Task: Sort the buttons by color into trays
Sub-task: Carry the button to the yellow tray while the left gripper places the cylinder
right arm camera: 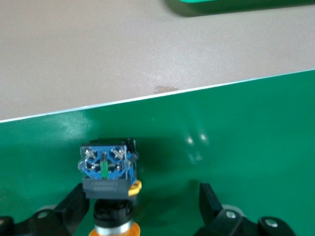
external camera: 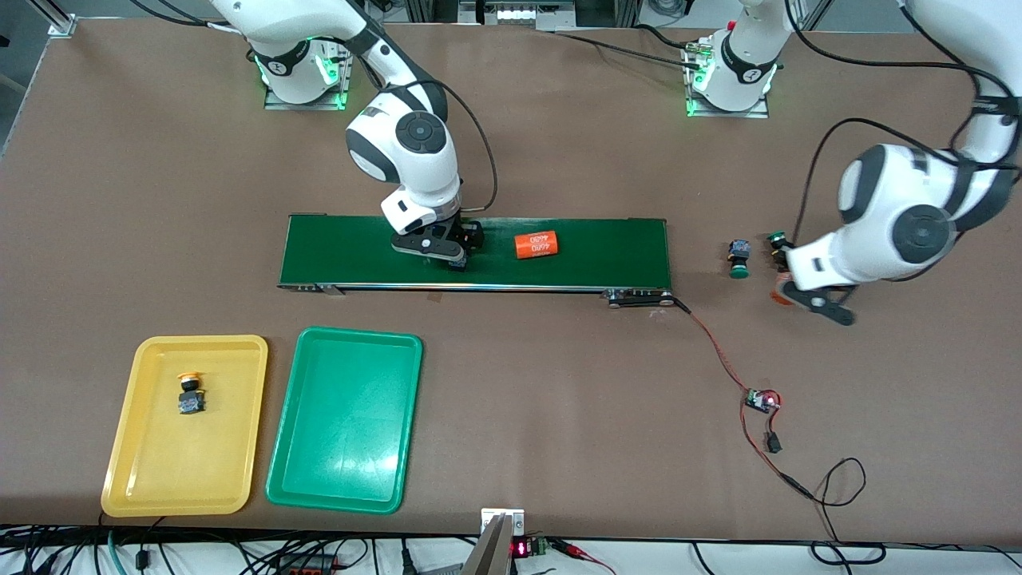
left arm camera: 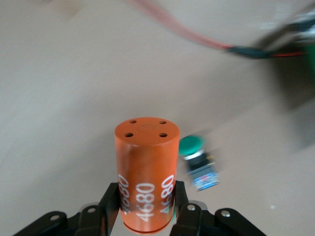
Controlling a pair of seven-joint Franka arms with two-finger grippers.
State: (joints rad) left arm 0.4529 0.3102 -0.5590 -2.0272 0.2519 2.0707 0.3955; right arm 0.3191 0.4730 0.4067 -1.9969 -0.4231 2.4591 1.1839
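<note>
Right tool (right arm camera: 142,206) gapes wide around yellow button (right arm camera: 108,172) on belt (external camera: 591,251); left tool (left arm camera: 146,209) grips orange cylinder (left arm camera: 146,172)

Yellow tray (external camera: 128,447); green tray (external camera: 311,471); dark-green belt (external camera: 607,247); orange cylinder (left arm camera: 146,172), white digits, probably "4680".
</note>
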